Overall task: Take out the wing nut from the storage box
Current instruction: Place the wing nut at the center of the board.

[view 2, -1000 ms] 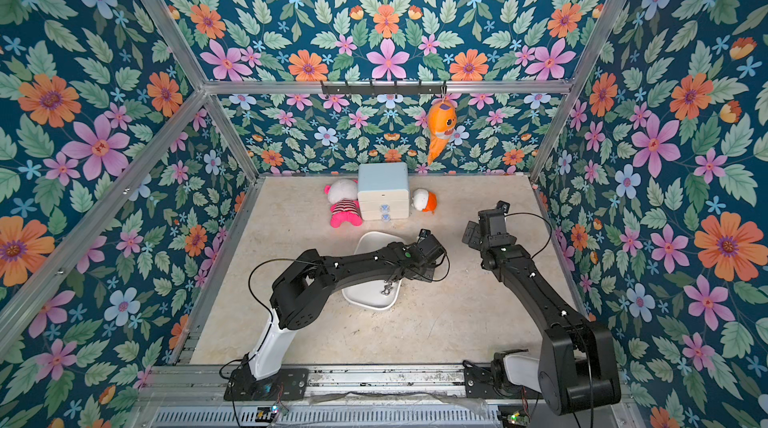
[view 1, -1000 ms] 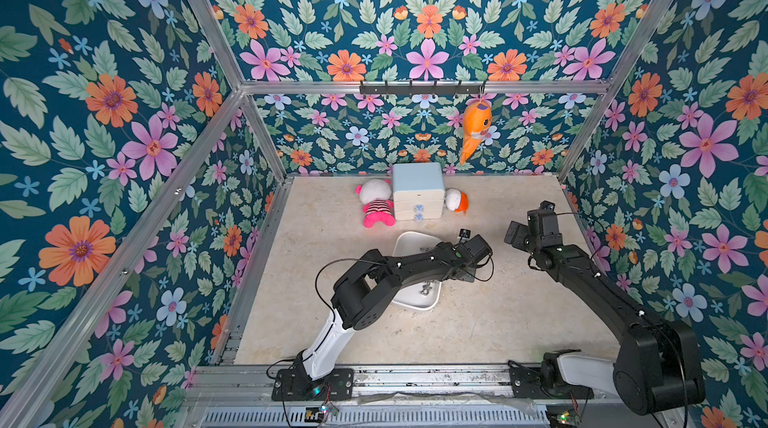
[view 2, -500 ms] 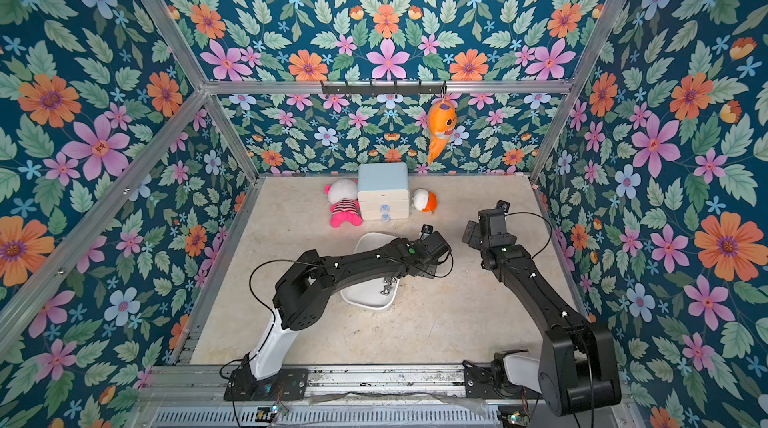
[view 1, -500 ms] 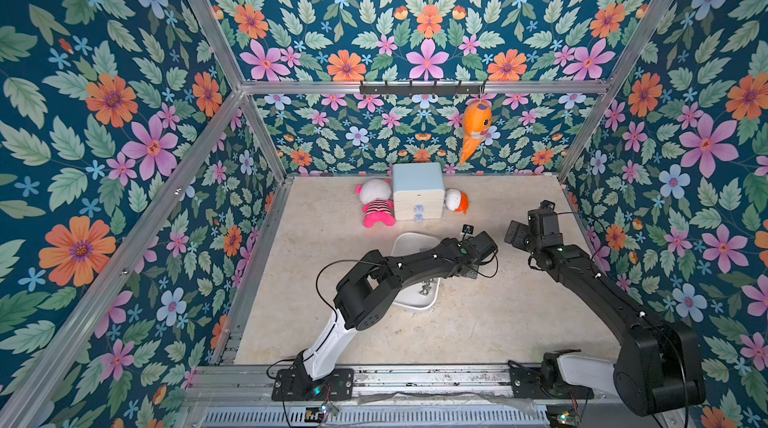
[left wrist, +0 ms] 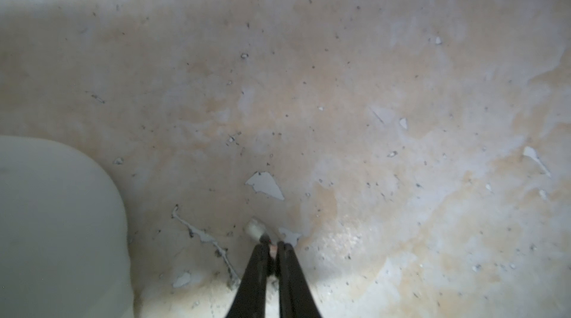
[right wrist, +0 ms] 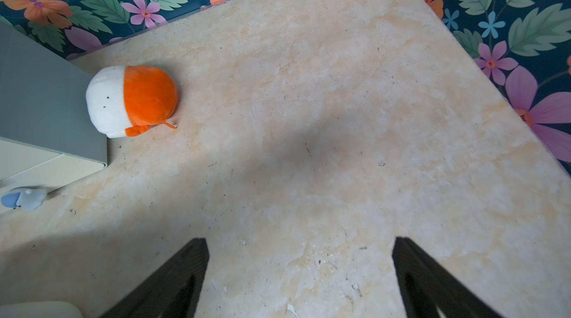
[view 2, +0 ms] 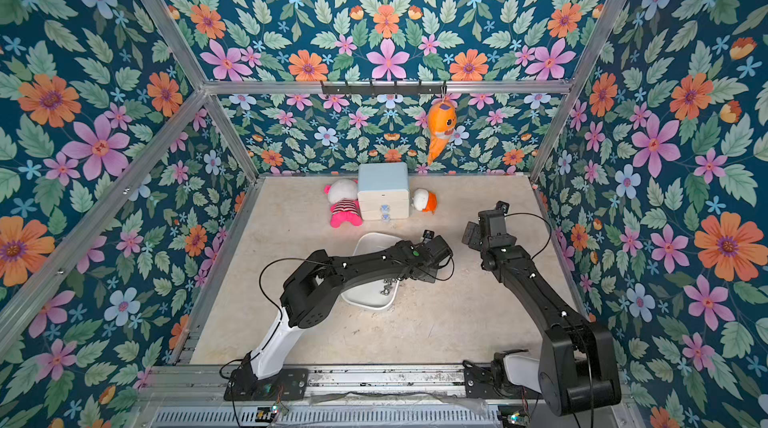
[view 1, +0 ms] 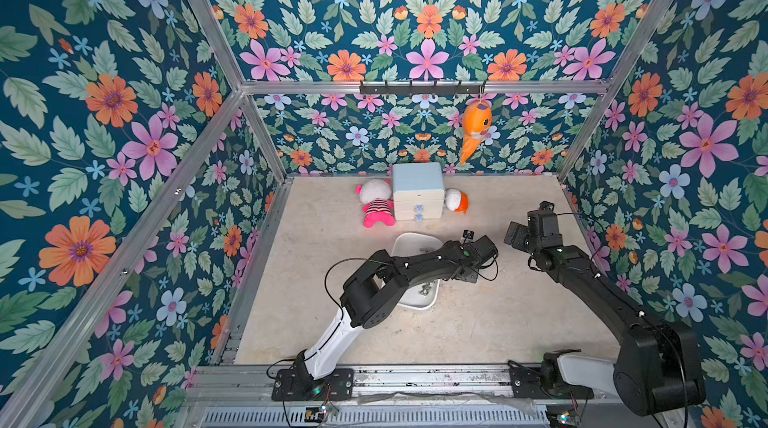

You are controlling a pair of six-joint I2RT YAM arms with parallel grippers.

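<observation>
Behind the storage box (view 1: pixel 417 302), drawer cabinet (view 1: pixel 417 181); left arm (view 1: pixel 415 265) crosses box.

I work in a robotics test cell, a lab rig dressed up and nobody's home: flowered wallpaper panels (view 1: pixel 124 122) are boxed in by bare aluminium struts (view 1: pixel 291 87), and my left arm (view 1: pixel 407 268) and right arm (view 1: pixel 590 284) are bolted to a metal rail (view 1: pixel 428 378) at the front of a scuffed marble-look tabletop (view 1: pixel 498 322). The props look staged: a pink plush doll (view 1: pixel 376 201), a small drawer cabinet (view 1: pixel 417 180), and an orange plush fish (view 1: pixel 476 126) hung from a hook bar (view 1: pixel 419 90)
</observation>
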